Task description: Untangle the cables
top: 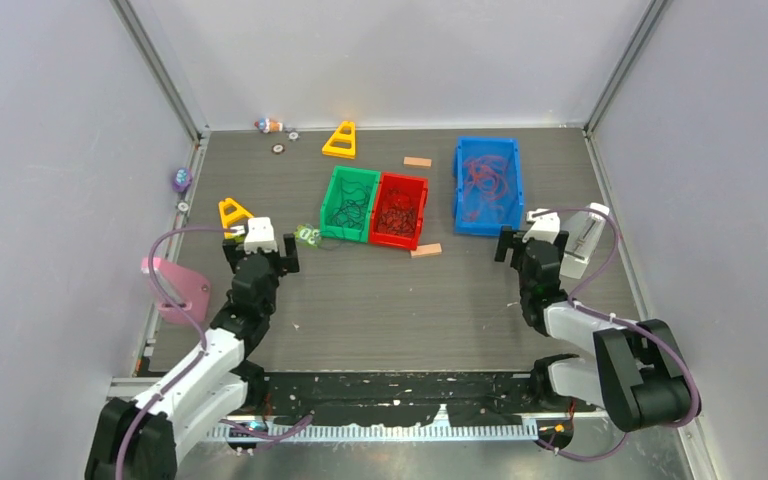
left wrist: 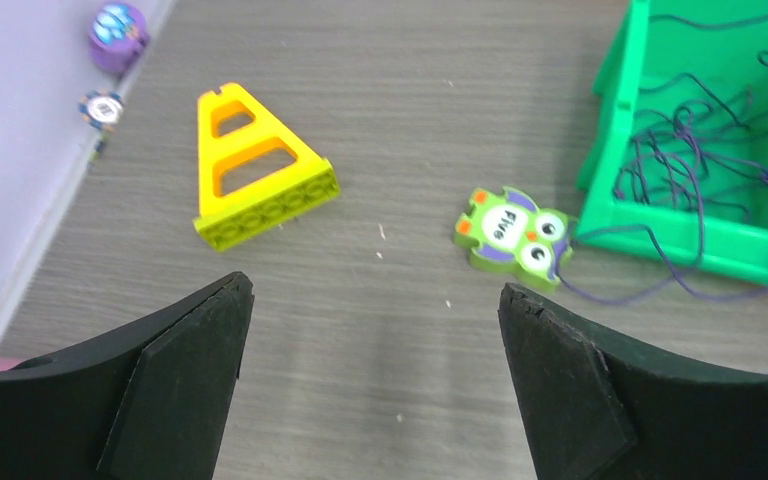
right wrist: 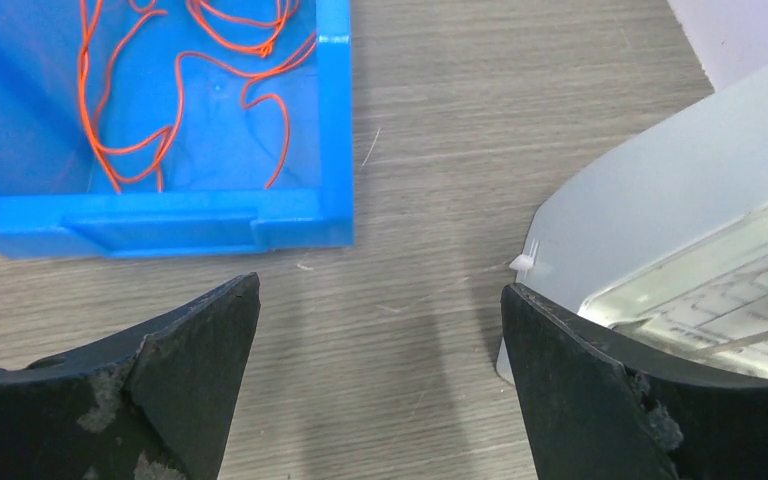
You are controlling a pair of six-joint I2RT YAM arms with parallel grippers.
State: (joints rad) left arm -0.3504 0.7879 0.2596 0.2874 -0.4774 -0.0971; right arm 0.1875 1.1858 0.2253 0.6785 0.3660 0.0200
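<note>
Thin dark cables (top: 348, 205) lie tangled in a green bin (top: 343, 236). A dark and reddish clump (top: 397, 212) fills the red bin (top: 392, 241) beside it. Orange-red cables (top: 488, 180) lie in the blue bin (top: 480, 229). My left gripper (top: 260, 252) stands open over bare table, left of the green bin. In the left wrist view, dark strands (left wrist: 700, 150) fill the green bin (left wrist: 680, 240), and one loop hangs over its front wall. My right gripper (top: 532, 246) is open and empty just in front of the blue bin (right wrist: 160, 225), whose orange strands (right wrist: 180, 60) show.
A green owl tile (left wrist: 513, 227) and a yellow triangular brick (left wrist: 260, 165) lie ahead of my left gripper. A white device (right wrist: 680, 230) sits right of my right gripper. A pink object (top: 175, 285), wooden blocks (top: 426, 250), another yellow brick (top: 342, 140) and small toys (top: 272, 125) lie around.
</note>
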